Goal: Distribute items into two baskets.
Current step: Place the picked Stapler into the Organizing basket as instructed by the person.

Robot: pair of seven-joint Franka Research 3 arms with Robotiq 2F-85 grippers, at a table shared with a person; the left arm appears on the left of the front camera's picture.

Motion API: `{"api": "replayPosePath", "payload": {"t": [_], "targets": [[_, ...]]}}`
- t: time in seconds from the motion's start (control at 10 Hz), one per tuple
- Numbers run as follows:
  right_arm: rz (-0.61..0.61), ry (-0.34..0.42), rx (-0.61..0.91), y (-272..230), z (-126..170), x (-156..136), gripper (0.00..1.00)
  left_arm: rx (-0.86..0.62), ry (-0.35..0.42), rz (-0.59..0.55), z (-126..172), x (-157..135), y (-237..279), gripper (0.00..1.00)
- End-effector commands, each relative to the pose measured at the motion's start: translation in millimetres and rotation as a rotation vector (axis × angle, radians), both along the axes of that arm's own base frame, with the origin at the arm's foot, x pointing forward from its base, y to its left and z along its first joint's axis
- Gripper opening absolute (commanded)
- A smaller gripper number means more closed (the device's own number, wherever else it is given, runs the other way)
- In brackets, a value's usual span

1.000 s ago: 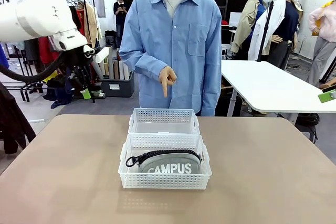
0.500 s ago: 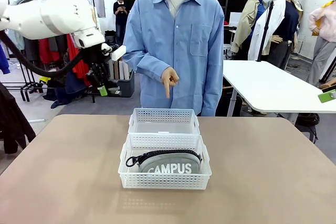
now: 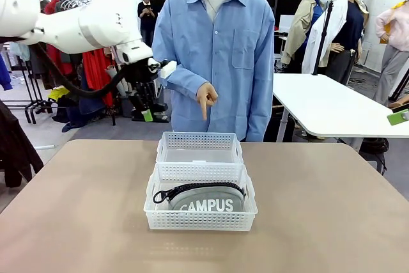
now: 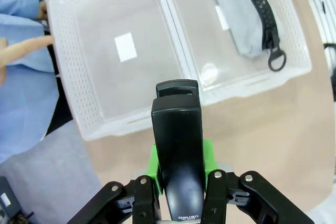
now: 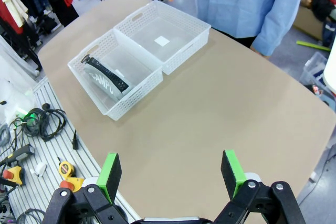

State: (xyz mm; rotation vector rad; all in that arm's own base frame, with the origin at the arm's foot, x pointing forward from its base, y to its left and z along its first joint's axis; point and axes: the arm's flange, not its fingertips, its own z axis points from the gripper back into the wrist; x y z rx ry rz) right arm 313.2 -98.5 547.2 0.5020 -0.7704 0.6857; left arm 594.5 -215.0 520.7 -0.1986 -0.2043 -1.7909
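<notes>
Left gripper, lower centre, pinches the stapler to the left of the far basket; right gripper fingers spread wide.

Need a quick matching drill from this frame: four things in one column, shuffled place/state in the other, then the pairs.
Things:
1. stapler
2. pouch
3. far basket
4. right end effector

States:
A. lying in the near basket
B. open, holding nothing
C. clamped in the left end effector
D. nothing in it but a white label; the person's hand points down at it

Pairs: 1-C, 2-A, 3-D, 4-B
</notes>
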Motion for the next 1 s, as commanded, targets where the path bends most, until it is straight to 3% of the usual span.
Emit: {"api": "replayPosePath", "payload": {"t": [0.0,0.5,0.9], "targets": [[0.011,-0.014,0.015,0,1,1,1.00,0.000,0.036,0.043,0,4,-21,0.03],[0.011,-0.014,0.015,0,1,1,1.00,0.005,0.109,0.098,-27,19,-72,0.03],[0.011,-0.014,0.015,0,1,1,1.00,0.001,0.095,0.163,-51,40,-94,0.03]]}}
